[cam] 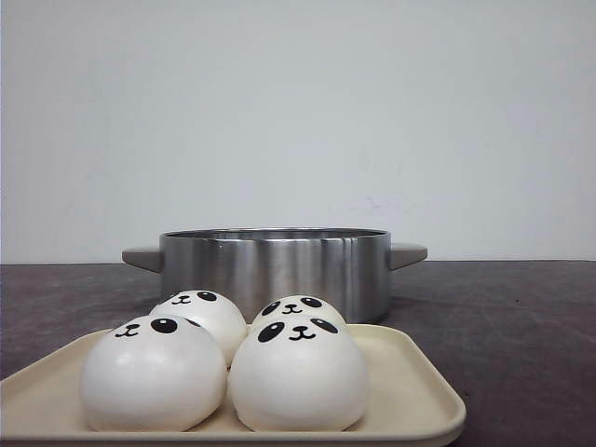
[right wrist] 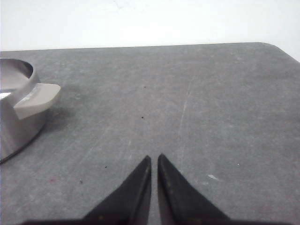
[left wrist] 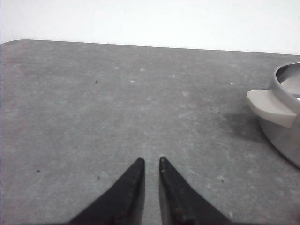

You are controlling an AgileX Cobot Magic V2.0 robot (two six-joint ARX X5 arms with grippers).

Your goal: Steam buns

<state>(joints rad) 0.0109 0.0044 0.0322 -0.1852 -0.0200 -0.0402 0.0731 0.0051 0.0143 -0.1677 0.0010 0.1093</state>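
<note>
Four white panda-faced buns sit on a cream tray (cam: pixel 424 391) at the table's front: front left bun (cam: pixel 152 374), front right bun (cam: pixel 298 374), back left bun (cam: pixel 207 315), back right bun (cam: pixel 296 308). Behind them stands a steel pot (cam: pixel 275 265) with grey handles. It shows in the left wrist view (left wrist: pixel 286 117) and in the right wrist view (right wrist: pixel 16 112). My left gripper (left wrist: pixel 151 161) hovers over bare table left of the pot, jaws nearly together and empty. My right gripper (right wrist: pixel 154 158) hovers over bare table right of the pot, jaws nearly together and empty. Neither arm shows in the front view.
The table top (cam: pixel 521 317) is dark grey and speckled. A pale wall stands behind its far edge. The pot's handles (left wrist: pixel 271 107) (right wrist: pixel 38 97) stick out sideways toward each gripper.
</note>
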